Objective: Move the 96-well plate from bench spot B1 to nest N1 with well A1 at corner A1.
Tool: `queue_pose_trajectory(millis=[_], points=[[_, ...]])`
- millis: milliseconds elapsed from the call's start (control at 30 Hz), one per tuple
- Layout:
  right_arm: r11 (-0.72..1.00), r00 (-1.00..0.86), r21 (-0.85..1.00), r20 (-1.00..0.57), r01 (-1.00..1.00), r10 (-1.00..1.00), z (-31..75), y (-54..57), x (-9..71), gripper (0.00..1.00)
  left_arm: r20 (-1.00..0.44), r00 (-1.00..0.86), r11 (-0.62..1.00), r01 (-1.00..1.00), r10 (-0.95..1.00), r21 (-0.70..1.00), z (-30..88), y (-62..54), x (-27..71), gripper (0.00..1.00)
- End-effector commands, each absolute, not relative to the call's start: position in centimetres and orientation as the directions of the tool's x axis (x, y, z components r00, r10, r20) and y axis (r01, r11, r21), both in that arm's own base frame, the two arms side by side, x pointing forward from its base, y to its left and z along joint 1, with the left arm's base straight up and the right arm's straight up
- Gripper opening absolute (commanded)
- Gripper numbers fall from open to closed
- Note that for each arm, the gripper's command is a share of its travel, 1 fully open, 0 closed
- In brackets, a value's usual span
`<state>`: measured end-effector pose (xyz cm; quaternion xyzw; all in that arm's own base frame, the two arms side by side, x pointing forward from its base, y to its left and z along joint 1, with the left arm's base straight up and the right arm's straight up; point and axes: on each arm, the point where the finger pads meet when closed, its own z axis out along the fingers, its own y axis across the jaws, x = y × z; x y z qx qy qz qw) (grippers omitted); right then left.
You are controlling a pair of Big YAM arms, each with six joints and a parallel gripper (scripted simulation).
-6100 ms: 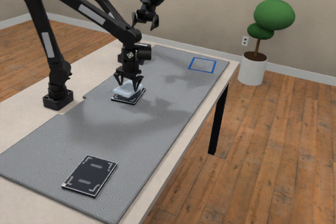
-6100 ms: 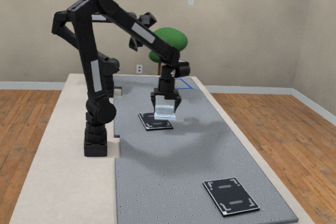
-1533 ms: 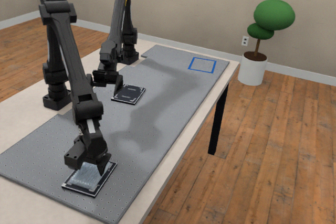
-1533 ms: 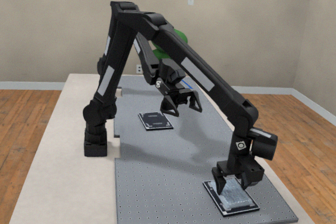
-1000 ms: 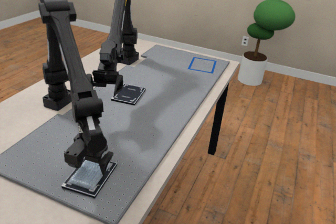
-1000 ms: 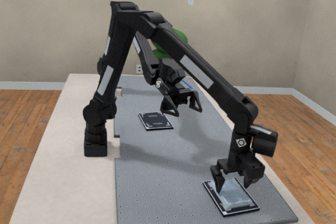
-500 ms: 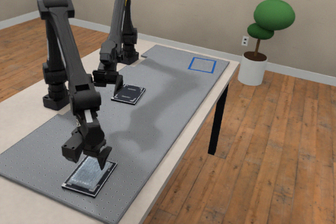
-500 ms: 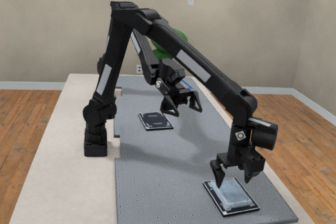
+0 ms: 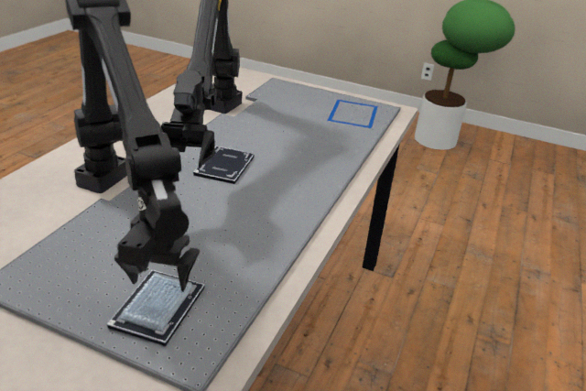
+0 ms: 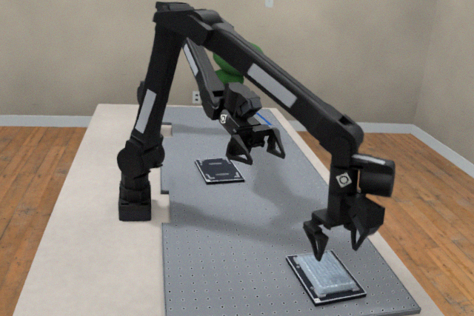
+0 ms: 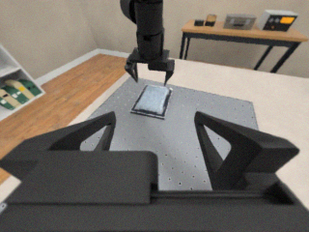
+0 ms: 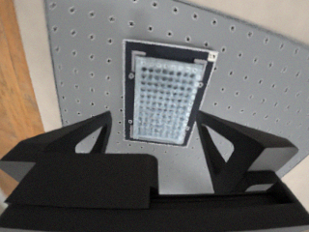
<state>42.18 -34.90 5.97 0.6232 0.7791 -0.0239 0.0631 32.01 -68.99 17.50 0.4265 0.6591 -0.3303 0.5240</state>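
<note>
The clear 96-well plate (image 9: 156,303) (image 10: 327,274) (image 11: 154,100) (image 12: 166,97) lies in the black nest N1 (image 9: 142,331) (image 10: 302,276) (image 12: 164,49), inside its corner locators, and looks flat. The A1 mark (image 12: 211,56) is at the nest's upper right corner in the right wrist view; the plate's rim print is too blurred to read. My right gripper (image 9: 158,285) (image 10: 337,253) (image 11: 151,83) (image 12: 154,115) is open and empty above the plate. My left gripper (image 10: 266,158) (image 11: 154,115) is open and empty in the air. The blue outline B1 (image 9: 350,124) (image 10: 264,118) has no plate on it.
A second black nest (image 9: 222,164) (image 10: 218,170) lies empty mid-bench, near the left gripper. All stand on a grey perforated board (image 9: 61,254) (image 10: 229,266). In the left wrist view, a back bench (image 11: 241,34) carries instruments, well beyond the table.
</note>
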Motion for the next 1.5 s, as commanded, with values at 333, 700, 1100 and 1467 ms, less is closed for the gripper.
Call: queue_pose_trajectory(millis=[333, 700, 1100, 1467], points=[[0.699, -0.594, 0.010, -0.518, 0.715, 0.615, 11.8, -34.7, 41.1, 1.00, -0.995, -0.044, 0.427, 0.904, 0.093, 0.000, 25.0, -70.8, 33.3, 1.00], [0.768, -0.611, -0.005, -0.611, 0.640, 0.504, 12.8, -34.3, 40.3, 1.00, -0.995, -0.044, 0.427, 0.904, 0.093, 0.000, 25.0, -70.8, 33.3, 1.00], [0.763, -0.600, 0.002, -0.616, 0.647, 0.510, 13.1, -34.8, 41.1, 1.00, -0.995, -0.044, 0.427, 0.904, 0.093, 0.000, 25.0, -70.8, 33.3, 1.00], [0.763, -0.601, 0.001, -0.615, 0.647, 0.510, 13.1, -34.8, 41.0, 1.00, -0.995, -0.044, 0.427, 0.904, 0.093, 0.000, 25.0, -70.8, 33.3, 1.00]])
